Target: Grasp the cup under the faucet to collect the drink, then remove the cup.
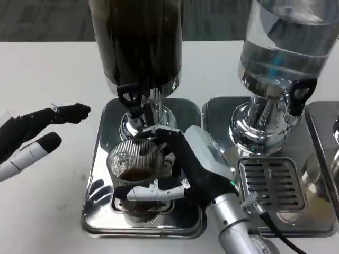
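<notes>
Right hand (183,166) wraps the cup (134,165): black fingers (153,133) curl over the far rim, the white thumb (153,191) presses the near side, so the cup sits clamped to the left of the palm. Cup is clear, ribbed, with dark drink in the bottom. It sits over the drip grate (139,205) of the steel tray (100,182), just below and nearer than the black faucet (128,97) of the dark-drink dispenser (136,42). Left hand (32,135) hangs well left of the cup over the white table (47,74), fingers spread, holding nothing. Clear-liquid dispenser (283,47) stands beyond the right hand, to its right.
</notes>
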